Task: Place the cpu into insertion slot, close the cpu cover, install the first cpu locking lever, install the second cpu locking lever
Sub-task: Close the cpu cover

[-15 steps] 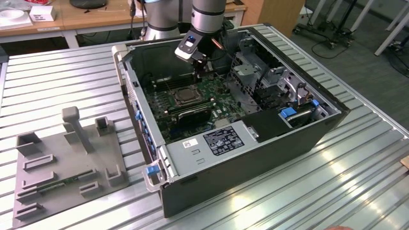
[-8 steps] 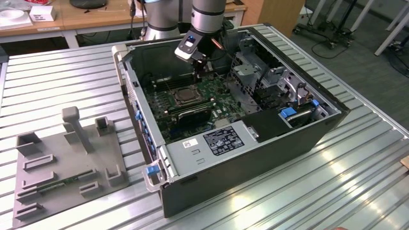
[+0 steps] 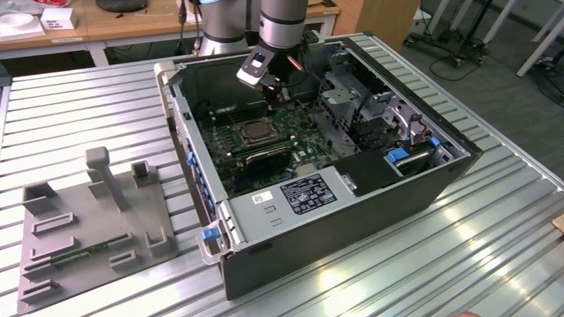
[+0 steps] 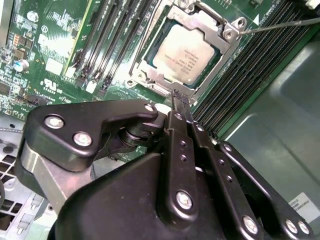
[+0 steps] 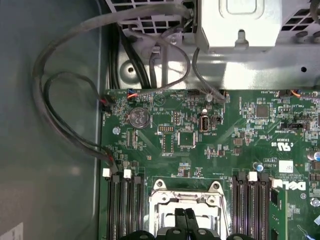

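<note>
The cpu (image 4: pixel 189 54) lies flat in the slot (image 4: pixel 159 90), a smooth tan-silver square just past my fingertips. My pincer (image 4: pixel 179 100) is matte black with bolted links. Its two narrow fingers are pressed together with nothing between them, and the tips are at the slot's near rim; I cannot tell whether they touch it. The cover (image 4: pixel 226 35), a thin bright steel frame, sits around the cpu, whose top shows through the square window. A thin wire lever (image 4: pixel 280 25) runs out from the cover's corner. Long, ribbed black memory slots (image 4: pixel 110 40) flank the socket on both sides. They stand on the green board (image 4: pixel 45 45), which is speckled with small parts. In the first wrist view a round, shiny coin cell (image 5: pixel 138 118) sits farther up the board, and grey cables (image 5: pixel 60 100) loop beside it. In the exterior view the black case (image 3: pixel 352 224) lies open on a ribbed metal table (image 3: pixel 493 251).
</note>
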Action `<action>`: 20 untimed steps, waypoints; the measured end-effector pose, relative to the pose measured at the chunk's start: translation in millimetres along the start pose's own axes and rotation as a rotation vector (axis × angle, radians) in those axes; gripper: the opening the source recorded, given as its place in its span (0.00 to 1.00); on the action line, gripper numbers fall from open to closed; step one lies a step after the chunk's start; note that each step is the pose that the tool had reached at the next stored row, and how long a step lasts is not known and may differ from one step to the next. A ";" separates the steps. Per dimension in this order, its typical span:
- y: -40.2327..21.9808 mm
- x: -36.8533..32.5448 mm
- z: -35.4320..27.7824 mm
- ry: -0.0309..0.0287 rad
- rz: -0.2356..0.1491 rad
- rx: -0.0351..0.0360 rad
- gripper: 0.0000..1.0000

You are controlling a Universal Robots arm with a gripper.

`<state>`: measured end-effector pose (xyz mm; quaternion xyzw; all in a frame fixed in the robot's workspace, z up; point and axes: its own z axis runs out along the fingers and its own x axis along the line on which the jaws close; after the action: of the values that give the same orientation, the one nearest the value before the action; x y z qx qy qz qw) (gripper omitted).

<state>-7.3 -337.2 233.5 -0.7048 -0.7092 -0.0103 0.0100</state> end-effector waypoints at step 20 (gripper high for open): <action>-25.5 -3.2 5.9 0.0000 0.000 0.0000 0.11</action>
<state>-32.8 -340.4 227.5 -0.7048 -0.7093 -0.0103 0.0101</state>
